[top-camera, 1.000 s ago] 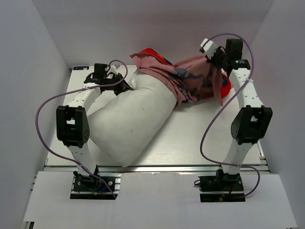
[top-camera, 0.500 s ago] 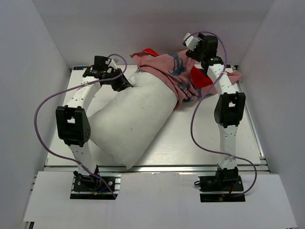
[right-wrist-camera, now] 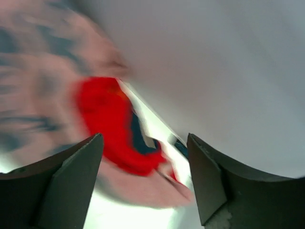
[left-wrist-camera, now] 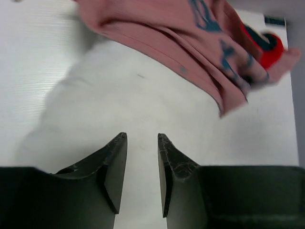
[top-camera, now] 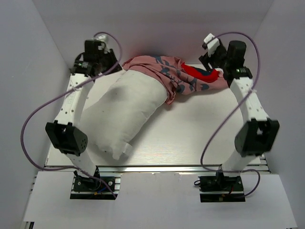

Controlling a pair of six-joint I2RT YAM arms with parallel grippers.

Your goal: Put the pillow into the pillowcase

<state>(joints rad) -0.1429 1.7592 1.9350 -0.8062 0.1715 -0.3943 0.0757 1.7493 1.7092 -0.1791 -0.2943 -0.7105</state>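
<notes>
The white pillow (top-camera: 121, 112) lies slanted on the left half of the table, and its far end is tucked under the pillowcase (top-camera: 174, 78). The pillowcase is crumpled at the back, pale pink side out, with a red patch on its right. My left gripper (top-camera: 110, 66) hovers over the pillow's far left end. In the left wrist view this gripper (left-wrist-camera: 142, 138) is open with nothing between its fingers, above the pillow (left-wrist-camera: 119, 95) and near the pillowcase (left-wrist-camera: 190, 43). My right gripper (top-camera: 209, 63) is up by the pillowcase's red end. Seen from the right wrist, the gripper (right-wrist-camera: 144, 138) gapes wide and empty over the blurred pillowcase (right-wrist-camera: 105, 119).
White walls close in the table (top-camera: 205, 129) at the back and on both sides, close to both wrists. Purple cables (top-camera: 28, 129) loop out from each arm. The pillow's near corner reaches almost to the table's front edge.
Both grippers have opened and let go of the cloth. The left arm rose toward the back left corner. The right arm swung back to the right. The pillow slid left.
</notes>
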